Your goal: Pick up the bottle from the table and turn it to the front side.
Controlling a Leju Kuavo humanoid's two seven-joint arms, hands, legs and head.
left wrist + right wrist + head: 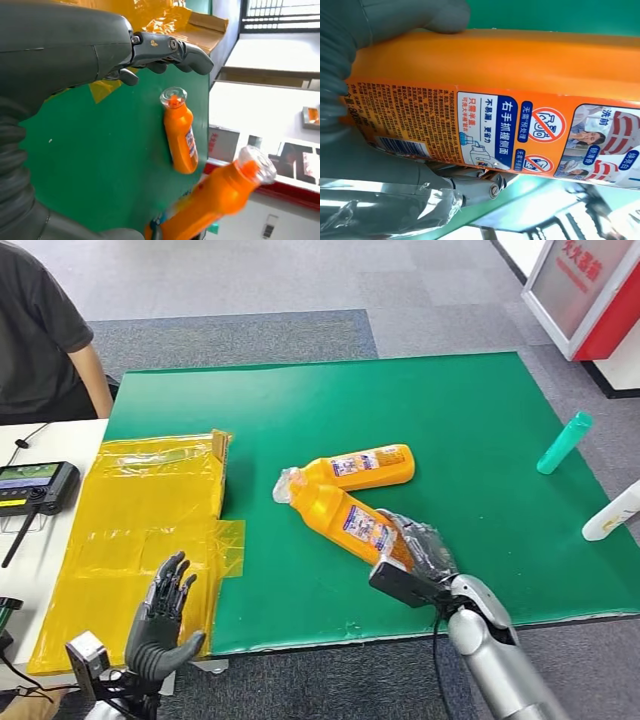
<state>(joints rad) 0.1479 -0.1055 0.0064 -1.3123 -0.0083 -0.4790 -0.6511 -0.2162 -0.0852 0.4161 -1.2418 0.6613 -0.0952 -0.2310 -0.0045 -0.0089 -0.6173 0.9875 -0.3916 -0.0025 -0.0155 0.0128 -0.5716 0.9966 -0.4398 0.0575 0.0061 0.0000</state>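
Our right hand (413, 552) grips the orange bottle (343, 514) at five o'clock. Our left hand (162, 615) hovers open-fingered at seven o'clock. A green mat (468, 430) covers the table, grey carpet beyond.

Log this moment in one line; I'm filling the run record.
right hand: grips orange bottle, lifted, back label showing | left hand: open, idle | second bottle: lying on green mat

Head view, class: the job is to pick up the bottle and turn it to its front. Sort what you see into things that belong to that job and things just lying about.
Belongs to the job:
- orange bottle, gripped at its base
- right hand, holding it

Just lying about:
- second orange bottle
- yellow-taped cardboard
- teal tube
- white bottle
- handheld controller
- left hand, open and idle
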